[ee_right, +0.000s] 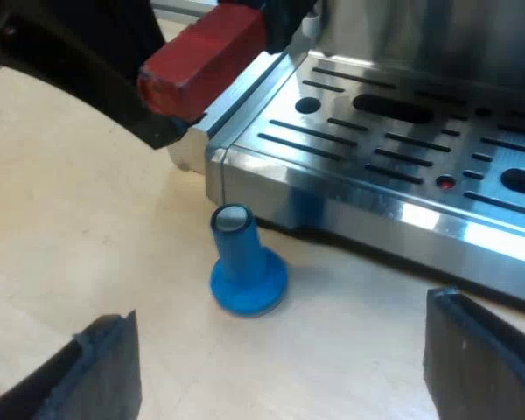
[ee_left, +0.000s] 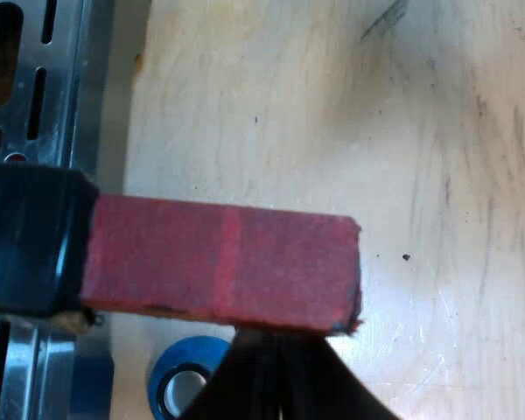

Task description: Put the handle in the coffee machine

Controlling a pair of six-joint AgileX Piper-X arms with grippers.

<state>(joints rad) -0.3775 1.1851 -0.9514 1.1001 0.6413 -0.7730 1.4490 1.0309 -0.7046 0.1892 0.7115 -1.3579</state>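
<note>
The holder's handle ends in a red block (ee_left: 223, 262), and its dark part (ee_left: 31, 241) reaches toward the machine's slotted metal drip tray (ee_left: 35, 79). My left gripper (ee_left: 280, 337) is shut on nothing at the red end, its black fingers (ee_left: 245, 385) pressed close under the block. From the right wrist view, the left gripper (ee_right: 157, 122) is beside the red end (ee_right: 201, 57) above the corner of the drip tray (ee_right: 376, 149). My right gripper (ee_right: 284, 359) is open wide and low over the table, with nothing between its fingers (ee_right: 96, 372).
A blue tamper (ee_right: 245, 271) stands upright on the pale wooden table (ee_right: 61, 227), just off the drip tray's corner. Below the red end, the same tamper (ee_left: 188, 381) shows beside the left fingers. The table top (ee_left: 376, 131) stretches away from the machine.
</note>
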